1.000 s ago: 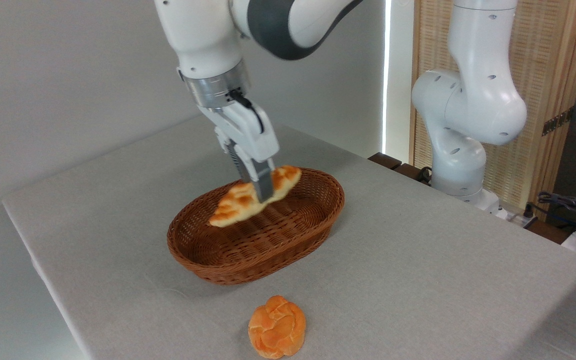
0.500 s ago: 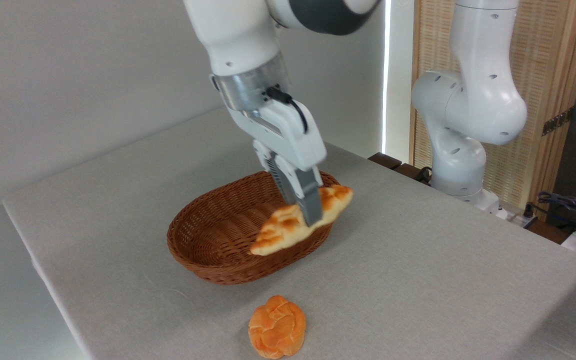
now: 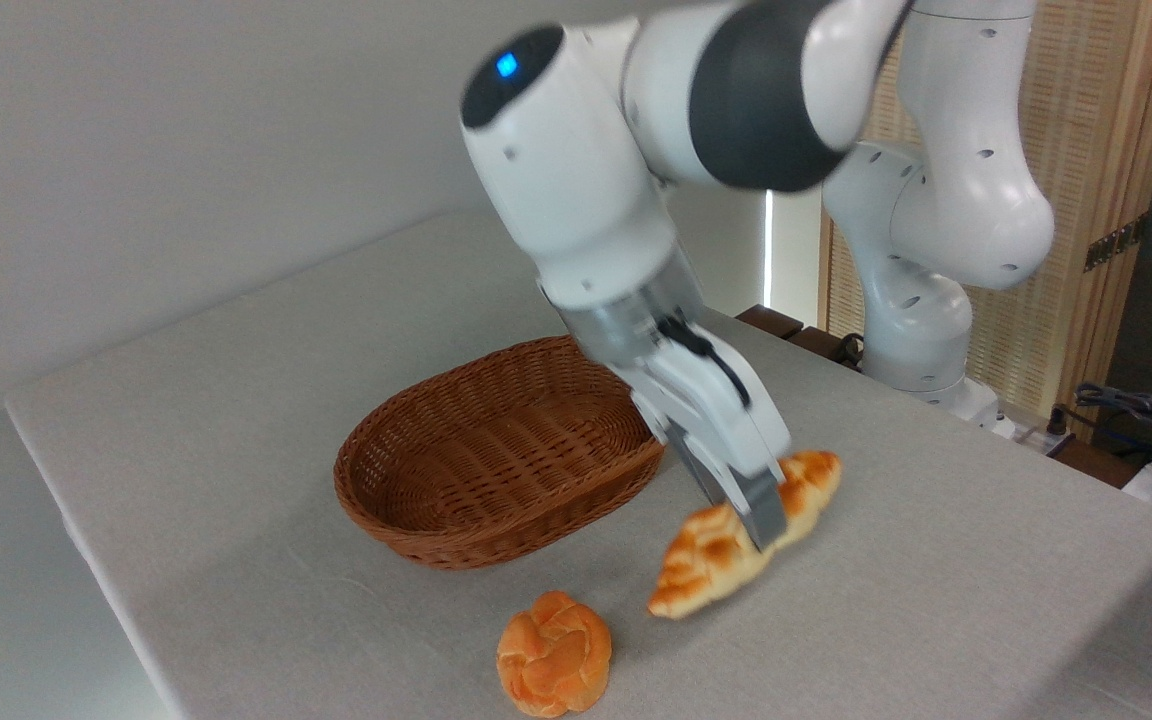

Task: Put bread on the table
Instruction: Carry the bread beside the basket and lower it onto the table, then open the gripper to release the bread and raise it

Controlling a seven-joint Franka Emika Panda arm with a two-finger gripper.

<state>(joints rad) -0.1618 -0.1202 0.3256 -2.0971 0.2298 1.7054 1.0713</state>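
Right of the brown oval wicker basket (image 3: 496,470), the white two-finger gripper (image 3: 761,525) clamps the long braided golden loaf (image 3: 711,555) low over the grey-clothed bench (image 3: 936,560), near a round orange knotted bun (image 3: 554,654).

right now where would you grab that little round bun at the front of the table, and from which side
Take the round bun across its widest middle, coming straight down from above. It sits flat and alone on the table, clear of the basket and the bread, so fingers can likely drop on either side. Its knotted top looks lumpy, so a pinch near the edge would probably slip.
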